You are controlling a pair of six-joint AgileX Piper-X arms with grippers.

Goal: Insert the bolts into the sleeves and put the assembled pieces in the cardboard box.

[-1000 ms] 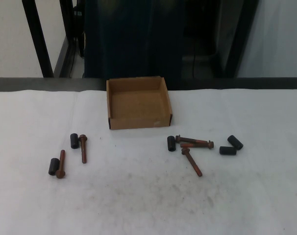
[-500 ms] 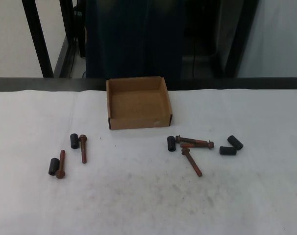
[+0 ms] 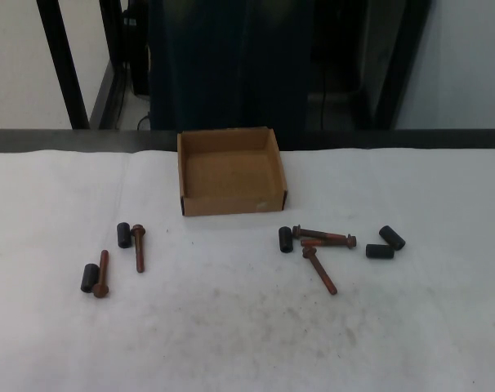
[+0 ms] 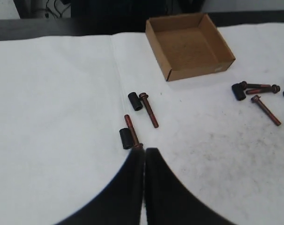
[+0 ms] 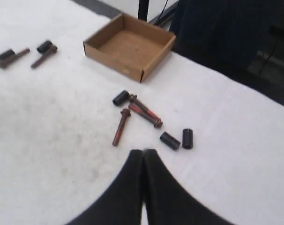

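At the bench's (image 3: 231, 343) far edge, midway along, stands the box (image 3: 231, 202), open-topped. Toward the left edge two bolts (image 3: 138, 247) lie loose, each just beside one of the sleeves (image 3: 123, 235); the rest lie scattered toward the right edge, none inside a sleeve. The left gripper (image 4: 143, 150) and right gripper (image 5: 143, 151) hang over the near side, fingers pressed together, holding nothing.
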